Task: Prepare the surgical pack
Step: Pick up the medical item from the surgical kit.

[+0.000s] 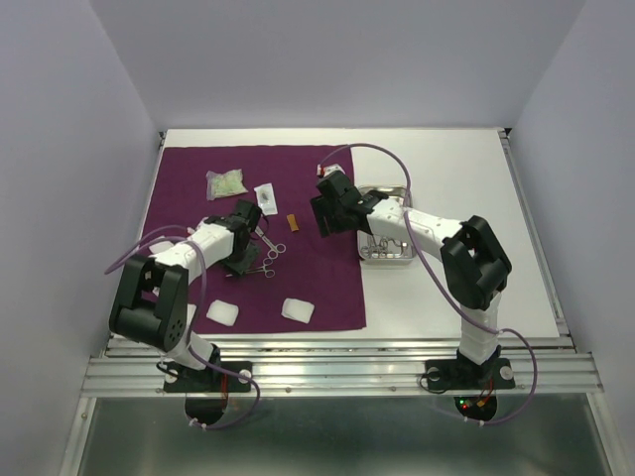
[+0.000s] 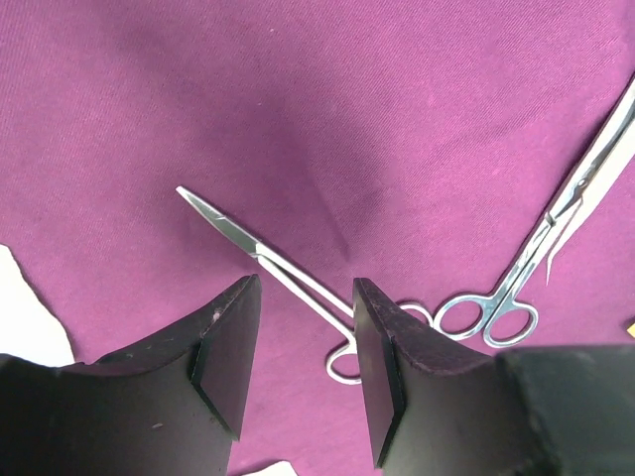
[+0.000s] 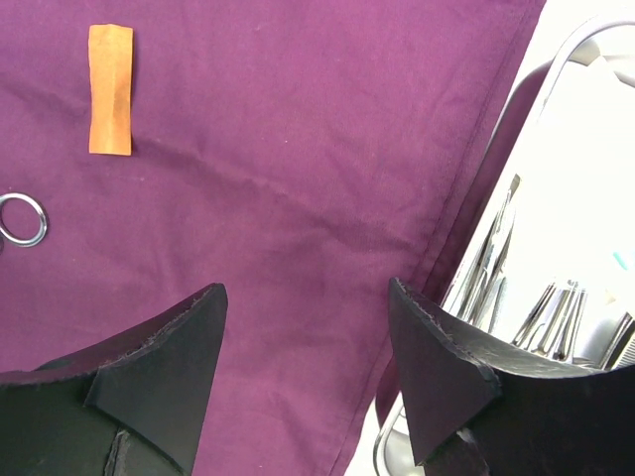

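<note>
Top view: drape (image 1: 189, 169) spread on the desk (image 1: 446, 178), tray (image 1: 387, 260) at its right edge.

Left wrist: left gripper (image 2: 306, 286) parted astride scissors (image 2: 268, 260), seemingly not touching; descend squarely, then close on the shank.

Right wrist: right gripper (image 3: 306, 290) released, empty, beside the tray.

Drape (image 1: 327, 288) spread over the left half of the counter (image 1: 466, 178). Tray (image 1: 387, 259) stands on the bare counter just beside the drape's right edge, with instruments (image 3: 493, 260) lying in it. On the drape, a bag (image 1: 226, 182) and a packet (image 1: 266, 196) lie toward the far edge, and a strip (image 1: 292, 220) lies right of the packet. Forceps (image 2: 260, 250) and scissors (image 2: 552, 213) lie side by side near the centre, and two gauze pads (image 1: 222, 313) (image 1: 297, 309) lie along the near edge. Left hand (image 2: 306, 297) is above the scissors; right hand (image 3: 308, 307) is above the drape's right edge.
</note>
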{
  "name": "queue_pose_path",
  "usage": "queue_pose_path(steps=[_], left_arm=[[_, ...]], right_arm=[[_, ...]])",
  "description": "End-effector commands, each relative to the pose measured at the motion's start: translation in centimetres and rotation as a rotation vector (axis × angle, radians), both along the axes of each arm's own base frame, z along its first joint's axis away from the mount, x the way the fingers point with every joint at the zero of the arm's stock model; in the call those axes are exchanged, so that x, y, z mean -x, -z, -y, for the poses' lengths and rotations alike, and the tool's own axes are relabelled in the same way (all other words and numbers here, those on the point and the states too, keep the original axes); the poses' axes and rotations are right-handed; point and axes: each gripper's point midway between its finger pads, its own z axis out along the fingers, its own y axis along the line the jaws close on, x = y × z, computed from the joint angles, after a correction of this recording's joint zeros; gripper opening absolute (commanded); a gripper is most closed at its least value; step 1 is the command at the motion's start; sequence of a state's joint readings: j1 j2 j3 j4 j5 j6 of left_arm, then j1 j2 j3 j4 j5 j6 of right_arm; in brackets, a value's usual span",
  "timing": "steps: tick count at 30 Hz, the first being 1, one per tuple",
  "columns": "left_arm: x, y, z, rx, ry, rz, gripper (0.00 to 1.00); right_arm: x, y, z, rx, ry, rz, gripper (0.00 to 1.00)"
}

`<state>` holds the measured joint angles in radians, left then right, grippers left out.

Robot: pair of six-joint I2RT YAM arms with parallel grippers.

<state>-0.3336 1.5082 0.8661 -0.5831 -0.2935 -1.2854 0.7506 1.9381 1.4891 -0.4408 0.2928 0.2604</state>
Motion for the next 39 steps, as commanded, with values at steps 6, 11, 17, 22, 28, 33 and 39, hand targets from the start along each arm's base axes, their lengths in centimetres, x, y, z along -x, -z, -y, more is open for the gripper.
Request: queue_pose_path(steps=[6,11,17,22,28,33,39], left_arm=[[-0.4,0.0,-1.0,-0.068,-0.045,-0.017,0.51],[-0.2,1.0,-1.0,-0.081,-0.047,-0.053,0.47],[-0.1,1.0,-1.2,-0.09,-0.052,-0.057,0.35],[-0.7,-0.3,-1.5,-0.116,-0.053,-0.026,0.24],[-1.8,-2.0,-1.3,-0.133,-0.024,0.025,0.09],[-3.1,-4.3,-0.1,-0.162,0.064,0.089,0.0],[-4.8,-6.9,2.2,-0.164,0.181,0.155,0.0]], right_arm=[[0.0,-1.0,-0.3,-0.022,-0.017,0.023,0.72],[0.1,-0.7,-0.1,-0.016,-0.013,0.018,0.72],[0.3,-0.8,0.2,-0.013,-0.008,0.02,0.72],[0.3,-1.0,0.2,-0.017,-0.005,0.024,0.72],[0.2,-1.3,0.5,-0.013,0.002,0.035,0.72],[0.0,-1.9,1.1,-0.003,0.031,0.058,0.72],[-0.4,-3.1,2.3,-0.009,0.085,0.092,0.72]])
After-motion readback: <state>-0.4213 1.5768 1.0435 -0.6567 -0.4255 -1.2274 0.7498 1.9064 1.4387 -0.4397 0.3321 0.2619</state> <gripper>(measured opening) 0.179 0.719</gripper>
